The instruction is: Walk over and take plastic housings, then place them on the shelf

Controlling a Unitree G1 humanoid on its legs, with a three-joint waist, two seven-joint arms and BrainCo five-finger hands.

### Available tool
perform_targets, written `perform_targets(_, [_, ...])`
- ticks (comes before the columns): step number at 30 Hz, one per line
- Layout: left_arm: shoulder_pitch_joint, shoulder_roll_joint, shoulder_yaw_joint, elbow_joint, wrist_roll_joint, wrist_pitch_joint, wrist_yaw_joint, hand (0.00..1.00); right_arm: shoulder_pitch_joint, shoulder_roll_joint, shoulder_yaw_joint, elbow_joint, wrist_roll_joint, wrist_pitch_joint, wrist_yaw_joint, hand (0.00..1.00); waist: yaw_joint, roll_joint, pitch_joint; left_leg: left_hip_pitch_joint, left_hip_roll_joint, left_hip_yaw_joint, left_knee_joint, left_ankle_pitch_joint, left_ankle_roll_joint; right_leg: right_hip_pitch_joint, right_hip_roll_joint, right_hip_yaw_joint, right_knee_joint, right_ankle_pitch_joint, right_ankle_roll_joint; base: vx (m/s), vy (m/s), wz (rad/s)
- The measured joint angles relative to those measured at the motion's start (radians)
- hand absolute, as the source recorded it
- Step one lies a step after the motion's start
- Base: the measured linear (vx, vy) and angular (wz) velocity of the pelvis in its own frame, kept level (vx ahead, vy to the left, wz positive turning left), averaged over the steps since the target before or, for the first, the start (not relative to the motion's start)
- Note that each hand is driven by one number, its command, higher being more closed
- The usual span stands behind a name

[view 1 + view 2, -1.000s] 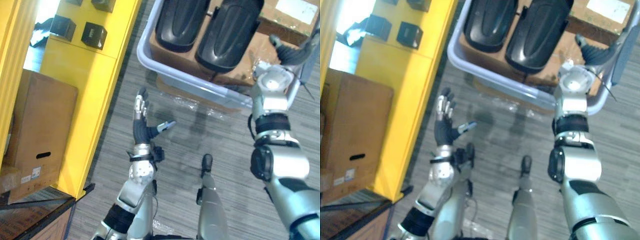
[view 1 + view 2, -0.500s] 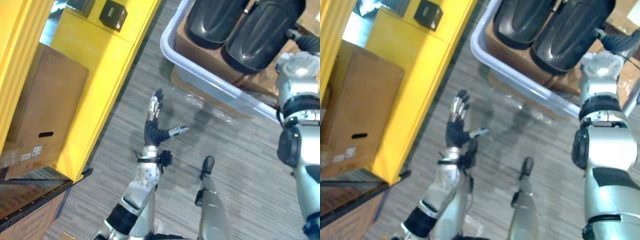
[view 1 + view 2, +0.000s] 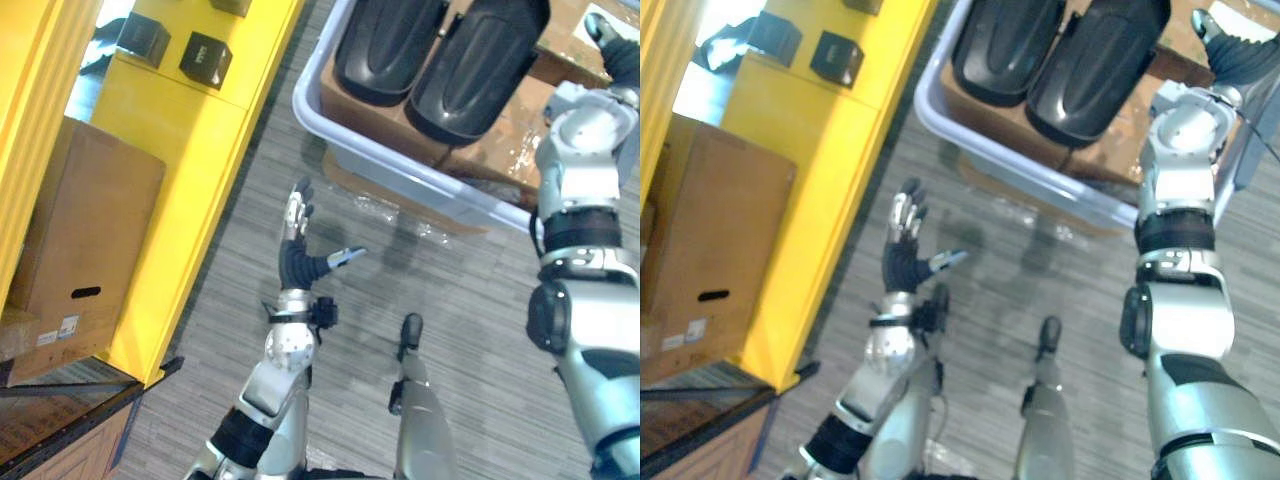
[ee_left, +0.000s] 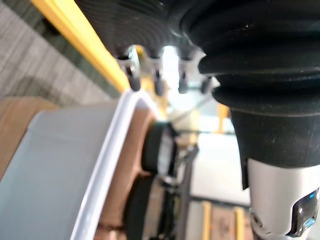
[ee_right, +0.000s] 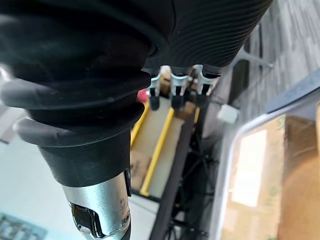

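Note:
Two dark plastic housings (image 3: 385,45) (image 3: 478,60) lie side by side on cardboard inside a pale bin (image 3: 400,170) on the floor ahead. My left hand (image 3: 293,255) is raised over the grey floor, short of the bin's near rim, open with straight fingers and the thumb out, holding nothing. In the left wrist view its fingertips (image 4: 132,75) point at the bin rim (image 4: 107,150) and the housings (image 4: 155,150). My right hand (image 3: 1225,52) reaches over the bin's right end beside the right housing; its fingers (image 5: 173,95) look relaxed and hold nothing.
A yellow shelf unit (image 3: 180,150) stands on the left with small black boxes (image 3: 205,60) on it and a brown cardboard box (image 3: 85,240) lower down. Clear plastic wrap (image 3: 400,212) lies on the floor by the bin. Grey plank floor lies between me and the bin.
The whole picture has shifted as the camera moved. My left hand keeps its raised open pose, and my right hand has risen over the bin's right end.

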Motion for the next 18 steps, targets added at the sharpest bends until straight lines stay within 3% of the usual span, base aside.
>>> perform_targets(7, [0.006,0.024,-0.014,0.0,-0.007,0.0,-0.027,0.0,-0.088,0.005,0.038,0.244,0.049,0.019,0.107,0.0,0.015,0.0,0.0,-0.012,-0.005,-0.012,0.0,0.001,0.001,0.0,-0.001,-0.009,-0.006,0.007,0.005,0.01,-0.003,0.05])
perform_targets(18, [0.003,0.035,-0.041,-0.009,-0.008,0.0,-0.046,0.0,-0.156,-0.066,0.135,0.373,0.049,0.023,0.138,0.0,0.037,0.0,0.0,-0.059,-0.015,-0.065,0.0,0.007,0.0,-0.005,-0.001,-0.064,-0.02,0.007,0.005,0.01,0.005,0.13])
